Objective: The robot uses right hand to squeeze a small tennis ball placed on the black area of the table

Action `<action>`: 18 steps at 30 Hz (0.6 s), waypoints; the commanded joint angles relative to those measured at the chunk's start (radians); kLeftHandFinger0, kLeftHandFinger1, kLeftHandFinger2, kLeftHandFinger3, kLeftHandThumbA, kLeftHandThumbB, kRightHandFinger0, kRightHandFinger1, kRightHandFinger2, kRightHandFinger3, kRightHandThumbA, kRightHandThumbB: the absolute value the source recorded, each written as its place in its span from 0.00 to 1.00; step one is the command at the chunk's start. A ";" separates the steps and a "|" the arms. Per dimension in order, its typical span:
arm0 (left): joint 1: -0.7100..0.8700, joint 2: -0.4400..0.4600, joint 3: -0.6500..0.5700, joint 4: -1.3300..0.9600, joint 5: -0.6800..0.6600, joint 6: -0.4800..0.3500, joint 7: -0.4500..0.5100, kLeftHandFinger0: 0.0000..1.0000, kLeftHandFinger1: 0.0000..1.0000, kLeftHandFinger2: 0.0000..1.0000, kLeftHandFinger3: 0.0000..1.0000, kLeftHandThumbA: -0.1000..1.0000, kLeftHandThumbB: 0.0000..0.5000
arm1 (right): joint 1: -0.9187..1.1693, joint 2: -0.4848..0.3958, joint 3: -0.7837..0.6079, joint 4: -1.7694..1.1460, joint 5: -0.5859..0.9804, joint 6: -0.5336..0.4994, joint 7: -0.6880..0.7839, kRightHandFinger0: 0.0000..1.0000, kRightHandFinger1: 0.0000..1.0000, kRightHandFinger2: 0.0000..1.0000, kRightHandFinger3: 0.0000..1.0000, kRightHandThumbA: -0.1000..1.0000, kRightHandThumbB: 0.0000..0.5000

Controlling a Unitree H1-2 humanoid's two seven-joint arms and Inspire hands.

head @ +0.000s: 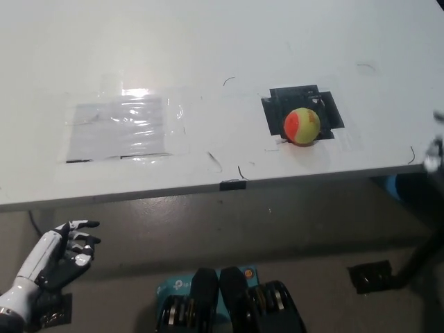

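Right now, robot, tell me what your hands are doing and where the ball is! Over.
Left hand open, resting below the table edge. Right hand partly in view at the right edge. Tennis ball on the black patch, untouched. Nothing beside the ball.

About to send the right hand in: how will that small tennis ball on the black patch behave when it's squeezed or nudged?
The tennis ball is round and sits free on the flat black patch, so a sideways nudge will probably roll it toward the nearby table edge. Its fuzzy-looking surface should grip rather than slip. It likely gives a little under a squeeze.
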State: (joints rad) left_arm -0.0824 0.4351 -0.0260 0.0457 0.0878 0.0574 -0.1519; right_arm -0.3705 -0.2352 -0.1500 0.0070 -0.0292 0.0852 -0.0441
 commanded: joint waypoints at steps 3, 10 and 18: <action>0.007 0.015 0.000 -0.037 0.017 -0.008 -0.019 0.36 0.47 0.60 0.71 0.48 0.13 | -0.227 -0.078 0.065 -0.027 -0.081 0.034 0.035 0.00 0.00 0.04 0.69 0.13 0.43; -0.002 0.022 0.007 -0.038 0.021 -0.009 -0.029 0.37 0.49 0.60 0.70 0.50 0.14 | -0.350 -0.043 0.135 0.031 -0.144 0.143 0.013 0.25 0.25 0.40 0.72 0.10 0.41; -0.003 0.019 0.010 -0.036 0.019 -0.006 -0.037 0.37 0.48 0.60 0.70 0.50 0.16 | -0.412 -0.100 0.328 0.091 -0.246 0.290 0.143 1.00 1.00 1.00 1.00 0.39 0.78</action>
State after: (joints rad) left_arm -0.0731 0.4352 -0.0238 0.0410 0.1032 0.0588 -0.1755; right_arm -0.7091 -0.2896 0.1202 0.1012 -0.1883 0.2621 0.0154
